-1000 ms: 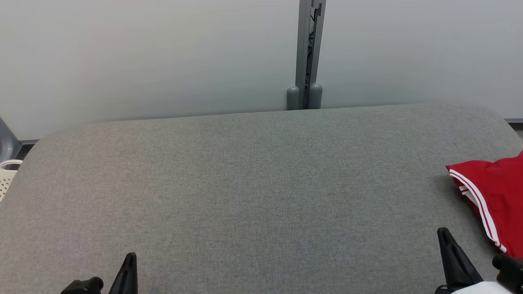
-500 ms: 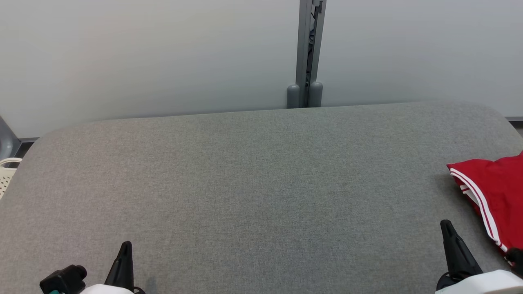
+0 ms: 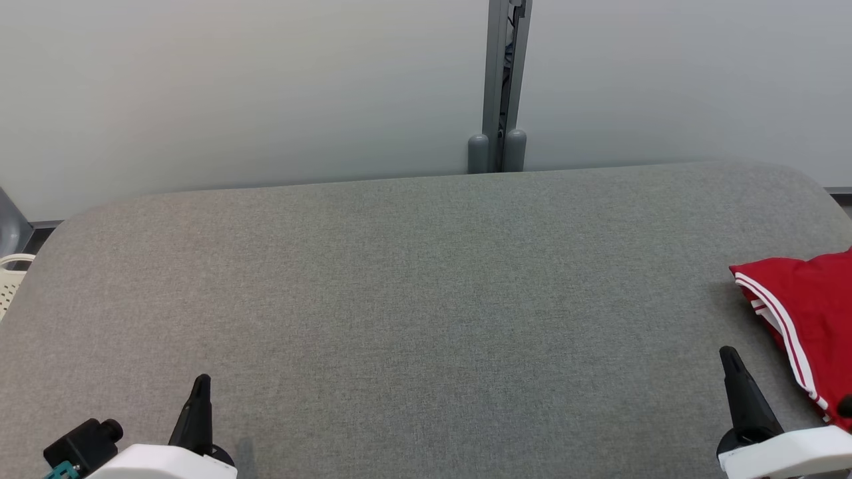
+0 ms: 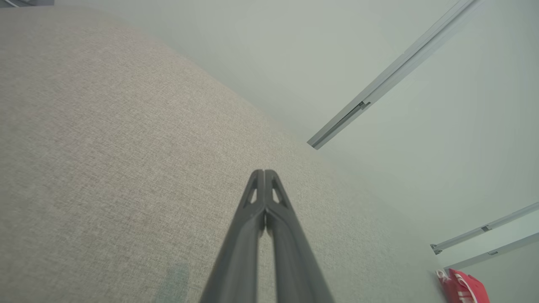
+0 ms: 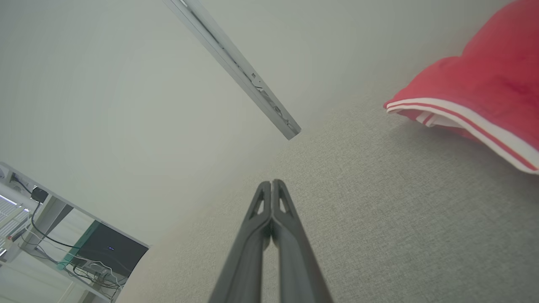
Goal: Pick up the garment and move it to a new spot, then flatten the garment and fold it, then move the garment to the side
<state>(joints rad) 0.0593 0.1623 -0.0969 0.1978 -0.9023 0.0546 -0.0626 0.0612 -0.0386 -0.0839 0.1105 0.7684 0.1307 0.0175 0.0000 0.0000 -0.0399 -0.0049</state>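
The garment [image 3: 809, 313] is red with white stripes along its edge and lies folded at the right edge of the grey padded table [image 3: 426, 279]; it also shows in the right wrist view [image 5: 484, 88] and, small, in the left wrist view [image 4: 462, 286]. My right gripper [image 3: 731, 356] is shut and empty, just left of the garment and apart from it. My left gripper [image 3: 201, 384] is shut and empty near the table's front left. Both pairs of fingertips press together in the wrist views [image 4: 264, 173] [image 5: 271, 184].
A pale wall with a grey vertical post [image 3: 499, 86] stands behind the table. A cream perforated basket [image 3: 10, 283] peeks in at the far left. A desk with cables [image 5: 50, 235] shows off to one side in the right wrist view.
Both grippers have risen further into the head view, with more of the white forearms showing. The garment lies in the same place; the camera has shifted slightly.
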